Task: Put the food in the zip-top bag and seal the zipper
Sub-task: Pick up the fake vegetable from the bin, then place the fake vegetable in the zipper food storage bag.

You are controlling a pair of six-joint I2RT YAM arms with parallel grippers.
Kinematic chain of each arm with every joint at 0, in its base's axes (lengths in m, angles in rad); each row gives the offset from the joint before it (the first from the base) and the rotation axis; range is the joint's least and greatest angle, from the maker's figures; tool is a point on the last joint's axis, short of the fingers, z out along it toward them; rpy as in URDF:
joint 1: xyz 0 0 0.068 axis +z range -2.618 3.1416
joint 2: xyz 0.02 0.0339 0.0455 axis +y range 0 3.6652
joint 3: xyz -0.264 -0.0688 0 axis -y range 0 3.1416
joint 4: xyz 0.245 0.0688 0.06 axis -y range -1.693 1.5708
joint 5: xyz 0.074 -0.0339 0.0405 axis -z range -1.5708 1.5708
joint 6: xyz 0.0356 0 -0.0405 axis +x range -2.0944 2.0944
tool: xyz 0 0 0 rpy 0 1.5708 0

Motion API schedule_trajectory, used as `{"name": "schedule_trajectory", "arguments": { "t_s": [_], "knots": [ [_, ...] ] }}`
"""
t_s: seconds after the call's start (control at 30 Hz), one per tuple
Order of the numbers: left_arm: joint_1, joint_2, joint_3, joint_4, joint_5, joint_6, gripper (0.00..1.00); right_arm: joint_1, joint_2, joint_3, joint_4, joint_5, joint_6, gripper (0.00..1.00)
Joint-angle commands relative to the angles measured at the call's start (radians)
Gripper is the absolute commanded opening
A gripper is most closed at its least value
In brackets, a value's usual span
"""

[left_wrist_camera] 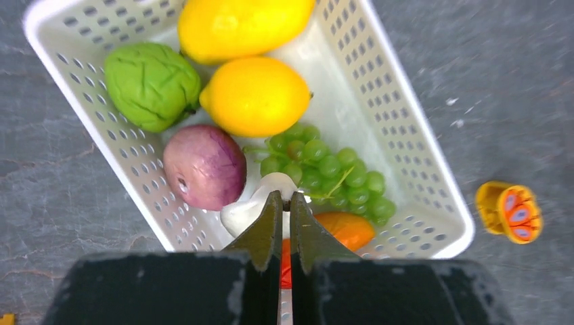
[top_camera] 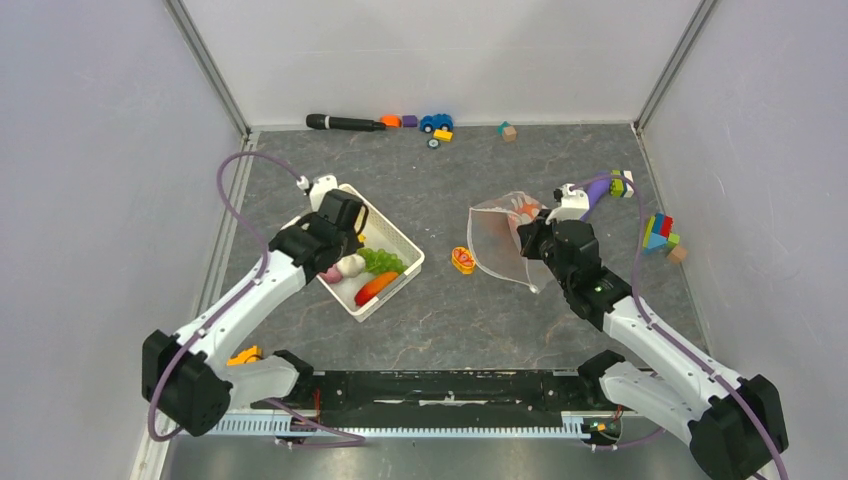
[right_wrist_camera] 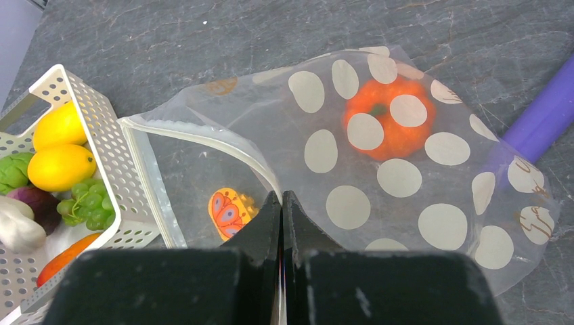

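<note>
White garlic (left_wrist_camera: 244,211) in the basket (left_wrist_camera: 433,203), low in the frame, touches the left gripper (left_wrist_camera: 284,198), whose fingers are pressed together. At centre right, the right gripper (right_wrist_camera: 282,196) pinches the bag (right_wrist_camera: 348,206) rim, and a pumpkin (right_wrist_camera: 391,143) lies inside.

Grey slate-look table (top_camera: 450,310): white lattice basket (top_camera: 416,262) left of centre, clear dotted zip-top bag (top_camera: 495,240) right of centre, small orange-yellow toy piece (top_camera: 463,260) on the bare top between them, just beside the bag. Far edge: black stick-shaped object (top_camera: 345,123), blue toy car (top_camera: 436,122), teal-and-tan block (top_camera: 508,131). Right side: purple rod-like object (top_camera: 598,190) beyond the bag, cluster of coloured blocks (top_camera: 660,235) near the wall.
</note>
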Motion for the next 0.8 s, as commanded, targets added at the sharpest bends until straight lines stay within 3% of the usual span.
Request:
{"name": "schedule_trajectory", "arguments": {
  "t_s": [0.0, 0.13, 0.43, 0.67, 0.77],
  "knots": [
    [-0.004, -0.081, 0.078, 0.012, -0.087, 0.026, 0.02, -0.002, -0.024, -0.006, 0.017, 0.008, -0.011, 0.0],
    [-0.004, -0.134, 0.091, 0.072, -0.04, 0.052, 0.02, -0.002, -0.03, -0.009, 0.018, 0.004, -0.01, 0.0],
    [-0.005, -0.254, 0.005, 0.407, 0.385, 0.142, 0.02, -0.002, -0.034, -0.009, 0.037, -0.05, 0.012, 0.0],
    [-0.006, -0.187, -0.04, 0.692, 0.769, 0.105, 0.02, -0.002, -0.019, -0.004, 0.053, -0.095, 0.042, 0.0],
    [-0.026, -0.141, -0.037, 0.781, 0.825, 0.091, 0.02, -0.002, -0.011, 0.006, 0.051, -0.102, 0.061, 0.0]
  ]
}}
